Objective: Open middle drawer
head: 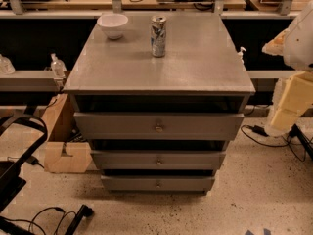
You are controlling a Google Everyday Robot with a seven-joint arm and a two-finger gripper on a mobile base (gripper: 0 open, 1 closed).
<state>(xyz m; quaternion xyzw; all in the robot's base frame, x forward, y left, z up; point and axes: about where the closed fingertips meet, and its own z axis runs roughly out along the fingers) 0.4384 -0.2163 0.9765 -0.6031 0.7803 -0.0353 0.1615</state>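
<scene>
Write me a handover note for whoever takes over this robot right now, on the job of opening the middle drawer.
Gripper: at the right edge of the view, clear of the cabinet.
Middle drawer: looks shut, and nothing is near its brass knob.
Done: nothing yet.
Left: bring the gripper to that knob, grip it and pull the drawer out.
On top: white bowl toward the back left, can near the middle.

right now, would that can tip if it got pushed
Likely: the can is tall, narrow, upright. Once down, it would probably roll on the flat cabinet top. The gripper is off at the right edge.
</scene>
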